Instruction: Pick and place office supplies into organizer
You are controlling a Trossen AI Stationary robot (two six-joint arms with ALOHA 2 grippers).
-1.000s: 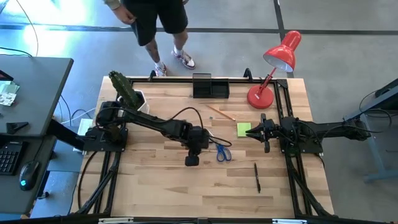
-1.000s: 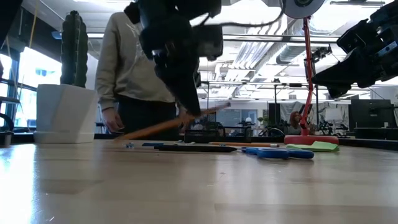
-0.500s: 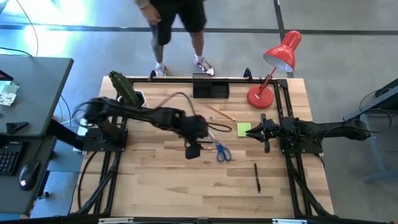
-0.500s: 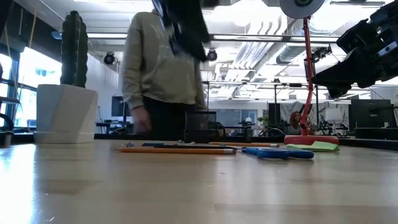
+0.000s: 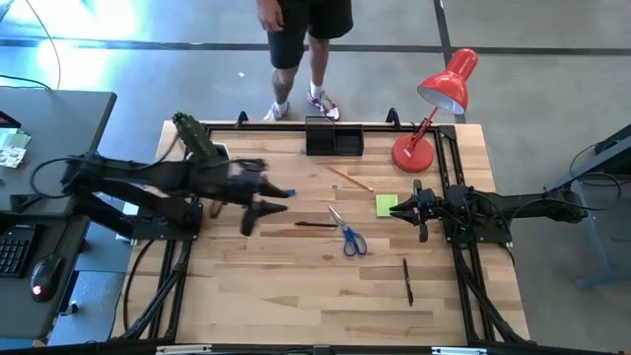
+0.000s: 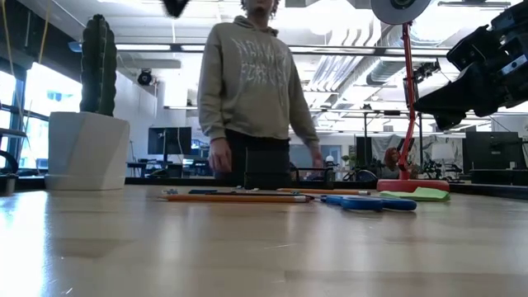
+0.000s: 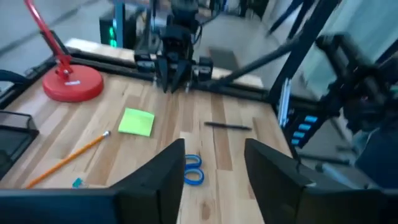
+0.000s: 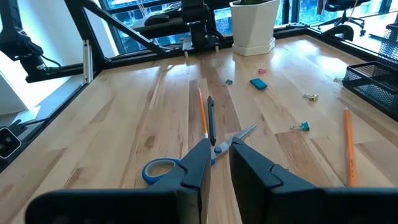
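My left gripper [image 5: 264, 204] [image 7: 214, 180] hangs open and holds nothing, high above the table's left half. An orange pencil [image 8: 202, 115] and a black pen [image 8: 211, 118] lie flat side by side mid-table, by the blue-handled scissors [image 5: 346, 235]. The yellow-green sticky-note pad [image 5: 386, 204], a second pencil [image 5: 351, 178], a second pen [image 5: 407, 281] and a small blue eraser [image 8: 258, 83] lie loose on the wood. The black organizer [image 5: 333, 136] stands at the far edge. My right gripper [image 5: 407, 209] [image 8: 219, 163] waits at the right, its fingers a narrow gap apart with nothing between them.
A red desk lamp [image 5: 434, 108] stands at the far right and a white pot with a cactus [image 6: 87, 148] at the far left. Small clips [image 8: 300, 127] lie near the organizer. A person [image 5: 306, 39] stands just beyond the far edge.
My left gripper held one end of the pencil raised off the table, then let it go; the pencil now lies flat beside the pen. The gripper has risen and drawn back toward the table's left edge, tipping up toward level. The person has walked along the far edge.
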